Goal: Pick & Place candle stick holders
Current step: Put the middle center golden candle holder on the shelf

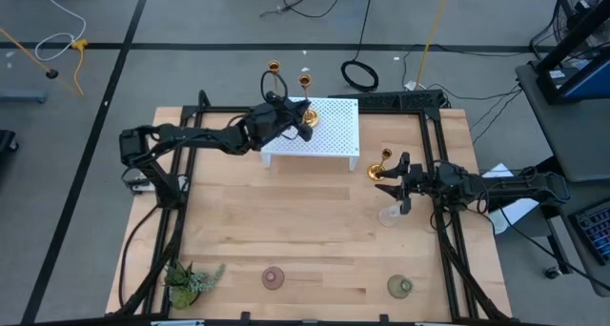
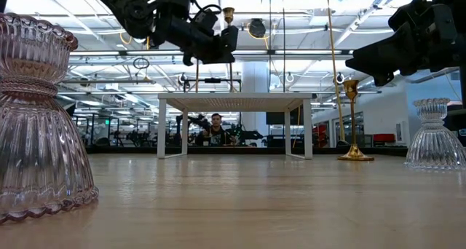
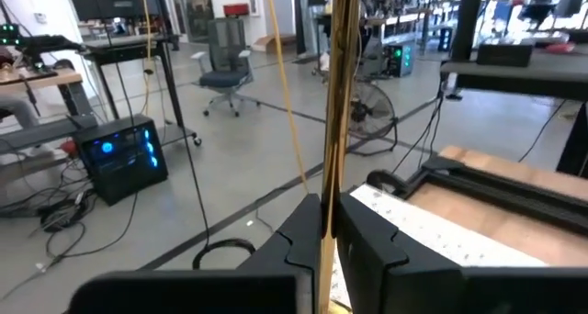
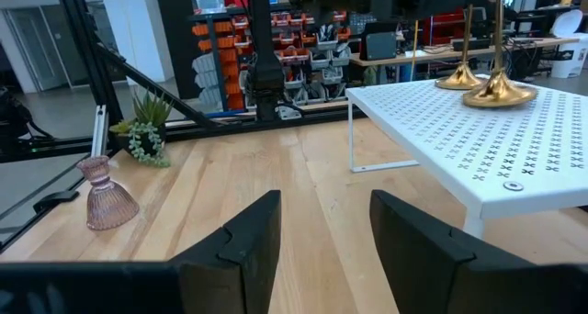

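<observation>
My left gripper is over the white rack, shut on a slim gold candlestick. A second gold candlestick stands on the rack beside it. A third stands on the table by its round base, next to my right gripper, which is open and empty. The clear glass holder stands just nearer than that gripper. The pink holder and the green holder stand near the table's front edge. My left gripper pinches the candlestick's thin stem between its two fingers. The fingers come level from the table's left and lie across the stem, well above the rack in the low view. The candlestick stands upright, its round base on the rack top.
A green plant sprig lies at the front left corner. The black frame rails run along the table's sides. Bare wood lies between the rack and the front holders. A person sits in the room beyond the table.
</observation>
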Controlling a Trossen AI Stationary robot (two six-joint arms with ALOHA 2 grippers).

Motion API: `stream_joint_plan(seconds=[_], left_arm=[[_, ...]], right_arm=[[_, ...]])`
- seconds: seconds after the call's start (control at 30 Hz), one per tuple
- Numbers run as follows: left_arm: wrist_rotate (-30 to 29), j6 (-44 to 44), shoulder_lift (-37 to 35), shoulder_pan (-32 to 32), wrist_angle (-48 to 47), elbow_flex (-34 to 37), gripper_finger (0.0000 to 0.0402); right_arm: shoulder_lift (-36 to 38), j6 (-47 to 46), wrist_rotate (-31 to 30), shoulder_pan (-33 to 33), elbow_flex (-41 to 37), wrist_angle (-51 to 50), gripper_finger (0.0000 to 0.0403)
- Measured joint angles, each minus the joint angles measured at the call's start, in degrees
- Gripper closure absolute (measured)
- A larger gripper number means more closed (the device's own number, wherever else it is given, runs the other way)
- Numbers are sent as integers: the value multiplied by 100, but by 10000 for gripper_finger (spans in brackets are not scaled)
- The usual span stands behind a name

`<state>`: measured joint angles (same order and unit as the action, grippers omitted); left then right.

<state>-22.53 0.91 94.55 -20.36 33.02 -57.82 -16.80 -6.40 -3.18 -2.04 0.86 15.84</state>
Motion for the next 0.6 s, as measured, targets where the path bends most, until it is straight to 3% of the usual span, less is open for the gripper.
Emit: stream_joint_plan(seconds=[0.13, 0.3, 0.6], left_arm=[[51, 26, 0, -91, 22, 0, 370], [782, -94, 0, -263, 2, 0, 368], [794, -144, 0, -443, -75, 0, 367]], right_arm=[[0, 1, 0, 0, 0, 0, 243], [0, 1, 0, 0, 0, 0, 243], [2, 1, 0, 0, 0, 0, 243]])
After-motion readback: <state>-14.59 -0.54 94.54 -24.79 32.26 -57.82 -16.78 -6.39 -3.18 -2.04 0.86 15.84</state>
